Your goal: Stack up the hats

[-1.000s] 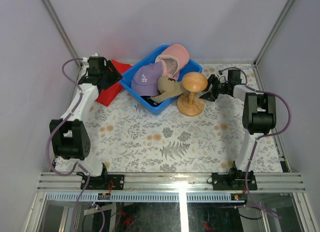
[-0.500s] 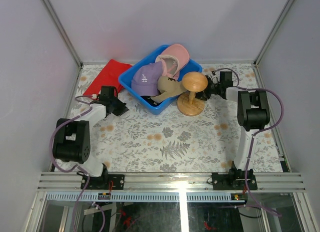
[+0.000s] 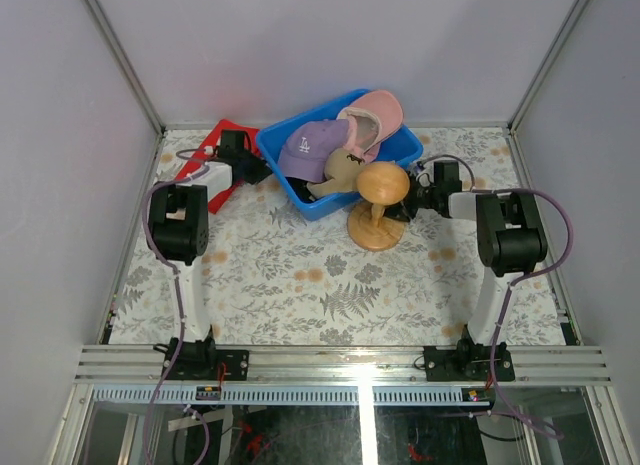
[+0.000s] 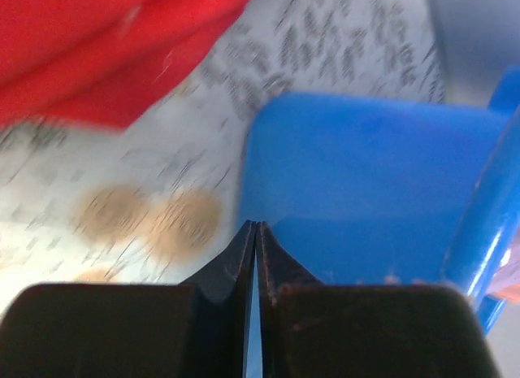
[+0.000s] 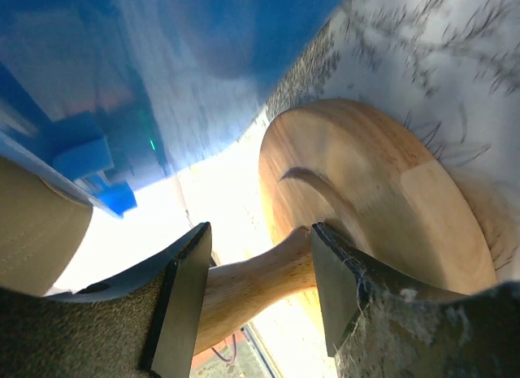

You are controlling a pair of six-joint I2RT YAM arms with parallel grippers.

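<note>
Shifted toward the right rear since a second ago, the blue bin (image 3: 276,143) now sits farther from the red cloth (image 3: 192,169), and the left arm has swung from that cloth to the bin's left corner. The floral tablecloth (image 3: 330,275) carries everything.

All the visible hats lie in the bin: the pink cap (image 3: 378,113) at the back, the purple LA cap (image 3: 315,150) in front of it, the tan cap (image 3: 340,170) nearest the wooden hat stand (image 3: 384,183). The black one is partly hidden under the purple cap. None is stacked yet.

The stand leans slightly, just beside the bin's near wall. The right gripper (image 5: 260,272) is part open around its stem, low, just above the base. The left gripper (image 4: 254,232) is pinched closed and empty, its tips at the foot of the bin wall.

To do this step well, the right gripper should stay low and settle the base flat, while the left tips brace the bin low so it slides rather than tips.
</note>
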